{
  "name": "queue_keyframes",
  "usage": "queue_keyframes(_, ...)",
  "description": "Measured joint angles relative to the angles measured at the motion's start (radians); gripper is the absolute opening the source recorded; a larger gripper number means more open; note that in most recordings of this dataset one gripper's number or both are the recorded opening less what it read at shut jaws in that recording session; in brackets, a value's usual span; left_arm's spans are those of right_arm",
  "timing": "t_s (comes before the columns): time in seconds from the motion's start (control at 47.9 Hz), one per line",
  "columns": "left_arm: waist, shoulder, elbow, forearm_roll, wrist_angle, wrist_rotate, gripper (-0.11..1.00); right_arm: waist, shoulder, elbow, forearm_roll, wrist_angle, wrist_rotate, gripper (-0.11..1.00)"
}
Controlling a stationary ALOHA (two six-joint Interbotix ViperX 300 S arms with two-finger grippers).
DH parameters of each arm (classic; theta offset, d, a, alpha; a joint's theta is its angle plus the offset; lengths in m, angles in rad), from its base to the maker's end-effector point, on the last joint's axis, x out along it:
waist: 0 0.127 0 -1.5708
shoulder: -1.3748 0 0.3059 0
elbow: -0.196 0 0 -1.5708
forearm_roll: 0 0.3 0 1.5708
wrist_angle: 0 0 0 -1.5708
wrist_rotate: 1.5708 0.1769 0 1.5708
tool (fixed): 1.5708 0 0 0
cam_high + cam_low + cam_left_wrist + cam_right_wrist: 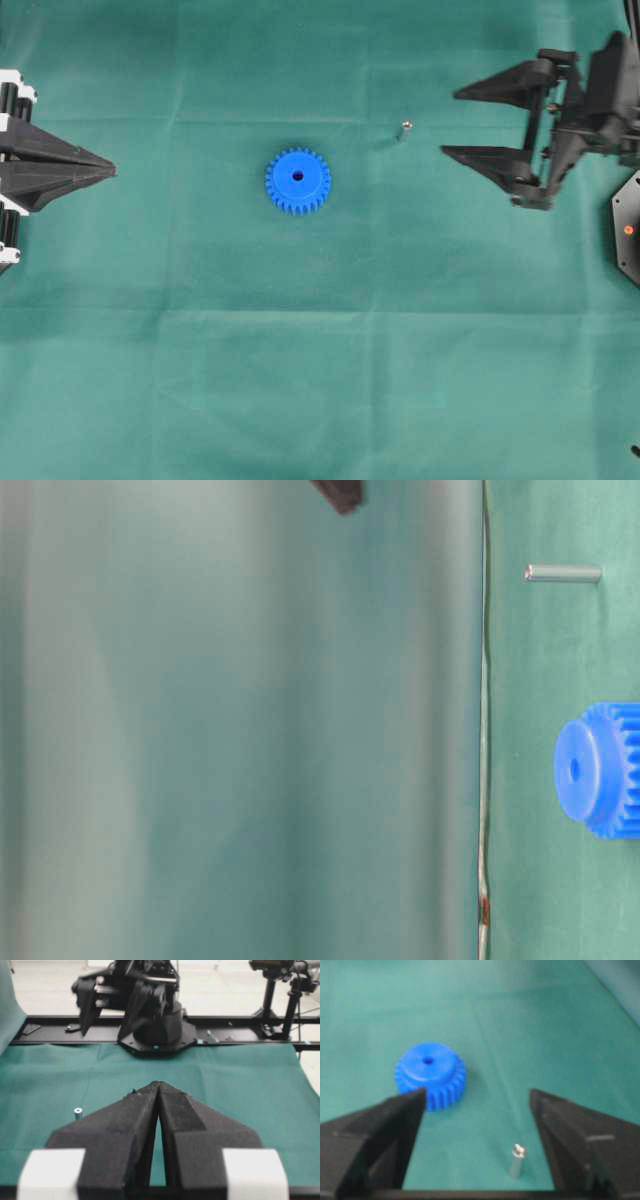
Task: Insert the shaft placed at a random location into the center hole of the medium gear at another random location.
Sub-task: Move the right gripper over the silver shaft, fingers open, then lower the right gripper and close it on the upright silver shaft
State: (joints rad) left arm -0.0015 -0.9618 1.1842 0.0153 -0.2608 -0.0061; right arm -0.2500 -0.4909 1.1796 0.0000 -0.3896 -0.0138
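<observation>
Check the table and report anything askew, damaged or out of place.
Nothing stands out. The shaft stands upright on the green cloth, apart from the medium gear, which lies flat with its center hole facing up and unblocked. The right tool is open near the shaft; the left tool is shut, holding nothing.

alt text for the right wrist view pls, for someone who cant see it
Seen from the right wrist camera, the right claw is open, its two black fingers framing a small silvery shaft standing upright on the green cloth. Beyond it, further left, the blue medium gear lies flat with its center hole facing up, apart from the shaft.
</observation>
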Motion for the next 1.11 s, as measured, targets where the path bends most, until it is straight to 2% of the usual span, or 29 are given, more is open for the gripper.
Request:
queue_keyframes(0.063, 0.000, 0.000, 0.000, -0.002, 0.000, -0.002, 0.00, -0.015, 0.067, -0.002, 0.000, -0.035, 0.000, 0.82)
queue_keyframes(0.397, 0.000, 0.002, 0.000, 0.000, 0.000, -0.002, 0.00, -0.081, 0.316, -0.038, 0.000, -0.170, 0.000, 0.83)
queue_keyframes(0.919, 0.000, 0.002, 0.000, 0.000, 0.009, -0.002, 0.00, -0.095, 0.532, -0.095, 0.006, -0.250, -0.002, 0.83)
queue_keyframes(1.107, 0.000, 0.002, -0.002, 0.000, 0.012, -0.002, 0.00, -0.095, 0.551, -0.103, 0.009, -0.267, -0.002, 0.82)
